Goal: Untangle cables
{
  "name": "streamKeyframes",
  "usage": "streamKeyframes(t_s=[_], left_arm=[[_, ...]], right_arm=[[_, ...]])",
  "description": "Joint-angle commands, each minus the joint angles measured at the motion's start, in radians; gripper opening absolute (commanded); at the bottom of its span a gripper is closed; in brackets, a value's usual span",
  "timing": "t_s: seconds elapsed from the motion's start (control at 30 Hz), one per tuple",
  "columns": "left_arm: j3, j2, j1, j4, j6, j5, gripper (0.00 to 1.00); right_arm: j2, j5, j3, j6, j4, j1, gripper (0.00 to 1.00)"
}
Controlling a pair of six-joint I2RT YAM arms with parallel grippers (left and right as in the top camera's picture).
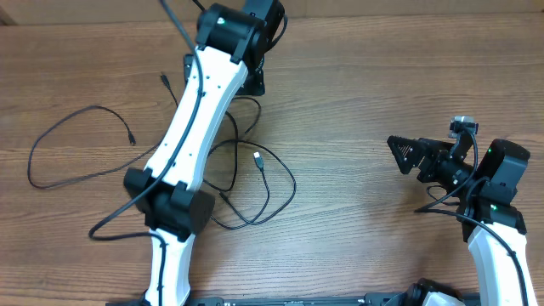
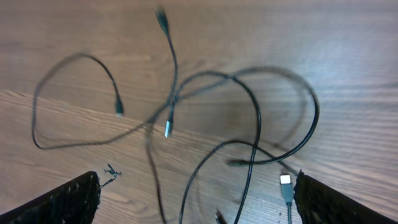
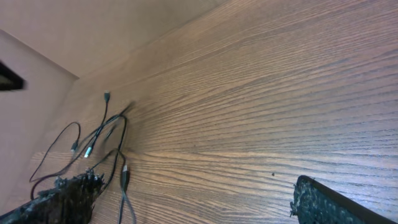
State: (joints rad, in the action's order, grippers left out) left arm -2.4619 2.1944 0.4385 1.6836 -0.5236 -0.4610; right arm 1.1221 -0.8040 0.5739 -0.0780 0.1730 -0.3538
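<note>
Several thin black cables (image 1: 270, 194) lie in overlapping loops on the wooden table (image 1: 365, 76). One long loop (image 1: 51, 140) trails off to the left, and a silver-tipped plug (image 1: 257, 157) rests mid-table. My left gripper (image 1: 252, 83) hangs over the far end of the tangle, mostly hidden under its wrist. In the left wrist view that gripper (image 2: 198, 205) is open, above the crossing cables (image 2: 249, 118) and the silver plug (image 2: 285, 181), holding nothing. My right gripper (image 1: 401, 155) is open at the right, well apart from the cables; its own view (image 3: 193, 202) shows the tangle (image 3: 93, 140) far left.
The left arm's white link (image 1: 191, 119) runs diagonally over the middle of the tangle and hides part of it. A thicker black arm cable (image 1: 119, 212) loops by its elbow. Bare wood (image 3: 261, 99) lies between the right gripper and the cables.
</note>
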Motion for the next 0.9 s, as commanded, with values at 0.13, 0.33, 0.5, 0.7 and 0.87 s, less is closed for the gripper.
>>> streamKeyframes(t_s=[0.13,0.33,0.5,0.7,0.87], left_arm=[[-0.010,-0.048,0.009,0.006,0.045,0.111,1.00],[-0.010,-0.135,0.027,0.006,0.108,0.349,0.99],[-0.010,-0.214,0.048,0.006,0.063,0.404,1.00],[0.019,-0.259,0.102,0.006,0.060,0.424,1.00],[0.110,-0.266,0.145,0.006,-0.053,0.347,0.99]], right_arm=[[0.000,0.002,0.009,0.009,-0.002,-0.006,1.00],[0.000,0.002,0.009,0.009,-0.002,-0.006,1.00],[0.000,0.002,0.009,0.009,-0.001,-0.006,1.00],[0.000,0.002,0.009,0.009,-0.001,-0.006,1.00],[0.000,0.002,0.009,0.008,0.000,-0.006,1.00]])
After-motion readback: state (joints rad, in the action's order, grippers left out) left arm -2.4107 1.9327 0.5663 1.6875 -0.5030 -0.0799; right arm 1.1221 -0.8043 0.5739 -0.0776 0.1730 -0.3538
